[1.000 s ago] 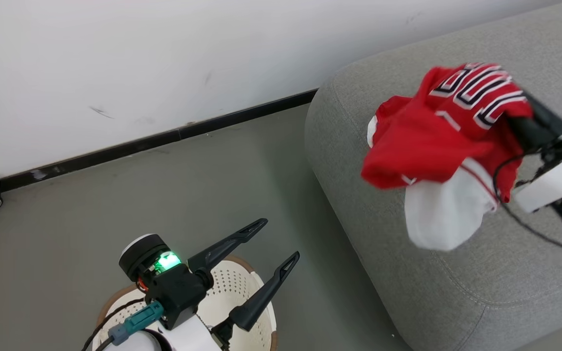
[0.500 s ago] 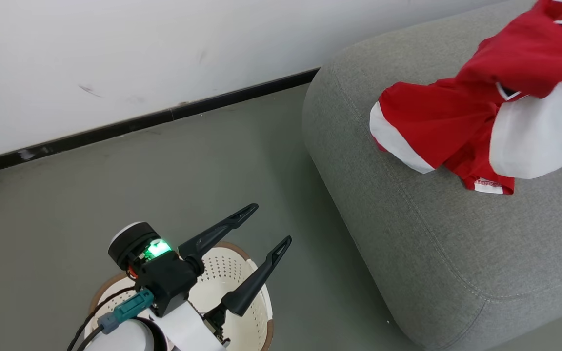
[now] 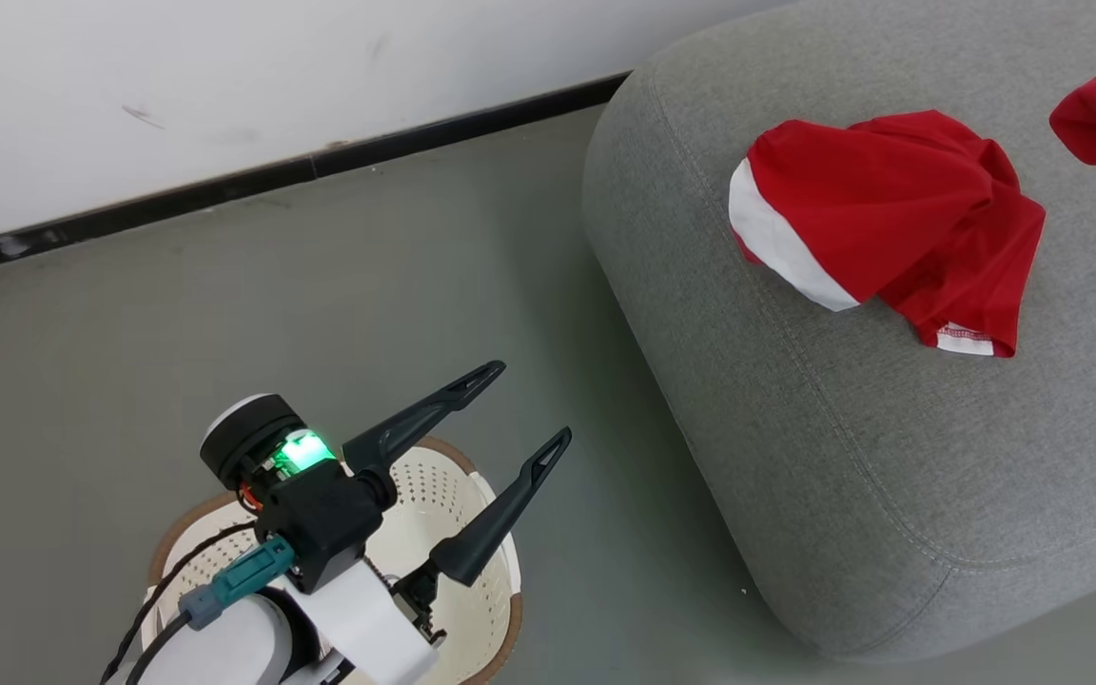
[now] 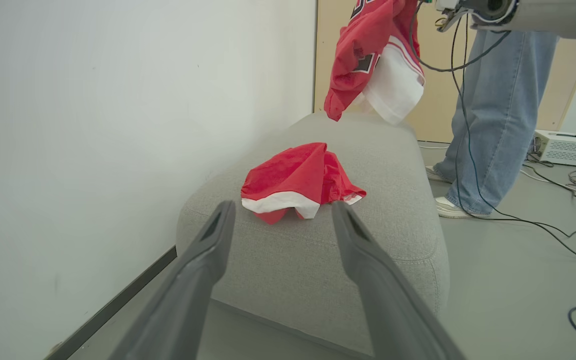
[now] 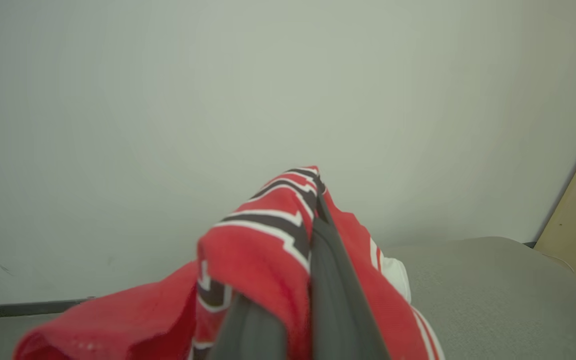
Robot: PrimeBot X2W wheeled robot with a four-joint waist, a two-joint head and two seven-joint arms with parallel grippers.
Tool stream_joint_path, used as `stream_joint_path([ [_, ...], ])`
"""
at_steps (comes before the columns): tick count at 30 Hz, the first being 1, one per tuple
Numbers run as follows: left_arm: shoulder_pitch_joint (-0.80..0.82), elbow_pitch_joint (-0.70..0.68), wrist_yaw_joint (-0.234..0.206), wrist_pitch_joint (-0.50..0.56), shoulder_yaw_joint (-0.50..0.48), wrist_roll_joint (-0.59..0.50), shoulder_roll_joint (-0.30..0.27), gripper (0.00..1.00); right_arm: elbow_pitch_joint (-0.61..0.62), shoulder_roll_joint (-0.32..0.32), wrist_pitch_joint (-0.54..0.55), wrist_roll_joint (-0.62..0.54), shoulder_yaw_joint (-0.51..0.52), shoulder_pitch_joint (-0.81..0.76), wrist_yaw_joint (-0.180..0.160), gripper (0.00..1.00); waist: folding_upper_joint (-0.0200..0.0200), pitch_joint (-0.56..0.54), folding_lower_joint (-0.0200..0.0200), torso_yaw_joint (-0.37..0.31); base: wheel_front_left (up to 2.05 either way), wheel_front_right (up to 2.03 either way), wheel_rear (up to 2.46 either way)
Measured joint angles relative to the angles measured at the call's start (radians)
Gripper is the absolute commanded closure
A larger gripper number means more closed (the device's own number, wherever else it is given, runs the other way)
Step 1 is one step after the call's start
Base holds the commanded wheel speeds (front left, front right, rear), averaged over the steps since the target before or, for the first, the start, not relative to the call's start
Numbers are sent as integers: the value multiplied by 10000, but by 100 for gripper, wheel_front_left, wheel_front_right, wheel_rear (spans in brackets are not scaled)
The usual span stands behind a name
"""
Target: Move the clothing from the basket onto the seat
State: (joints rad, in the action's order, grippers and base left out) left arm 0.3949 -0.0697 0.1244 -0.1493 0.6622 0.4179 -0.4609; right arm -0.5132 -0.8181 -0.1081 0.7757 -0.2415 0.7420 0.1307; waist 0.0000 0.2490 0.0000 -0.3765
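Clothing [image 3: 890, 209]: two red pieces are in view, both out of the basket [image 3: 443, 495]. One lies on the seat [image 3: 843, 457] at the upper right of the head view. The other hangs above the seat at the right edge.
Done: one piece is delivered, and the second is over the seat but not yet let go. I judge the task well along.
Left: lower and release the jersey [image 4: 363, 65], then check the basket, since part of it is hidden.
Basket: lower left of the head view. It is cream plastic, rounded and peppered with small holes, with a brown rim. No red shows in the part that can be seen.
Left gripper [image 3: 533, 399]: above the basket, its long dark tapered fingers spread wide and holding nothing.
Seat: right half of the head view. It is a big grey woven block with rounded corners and stitched seams, and it looks soft.
Lying piece [image 4: 300, 182]: thin smooth cloth crumpled in a heap near the seat's left end, with a white band along one edge.
Jersey: upper middle of the left wrist view. It hangs limp in folds, red with a white panel and black white-edged marks.
Right gripper [image 5: 313, 220]: bottom centre of its own view, fingers clamped on the jersey with cloth draped over them.
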Motion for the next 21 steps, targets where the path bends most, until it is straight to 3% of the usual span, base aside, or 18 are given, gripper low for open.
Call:
stream_joint_path([
  [9,381,-217,2,190,8,-113,-59,0,-562,1262,-401,102,-234,-342,0,100,0,602,0,56,0,0,0],
  [21,861,-357,0,441,0,-228,-102,0,-1179,2318,-696,-75,-690,-449,0,100,0,1279,0,179,0,0,0],
])
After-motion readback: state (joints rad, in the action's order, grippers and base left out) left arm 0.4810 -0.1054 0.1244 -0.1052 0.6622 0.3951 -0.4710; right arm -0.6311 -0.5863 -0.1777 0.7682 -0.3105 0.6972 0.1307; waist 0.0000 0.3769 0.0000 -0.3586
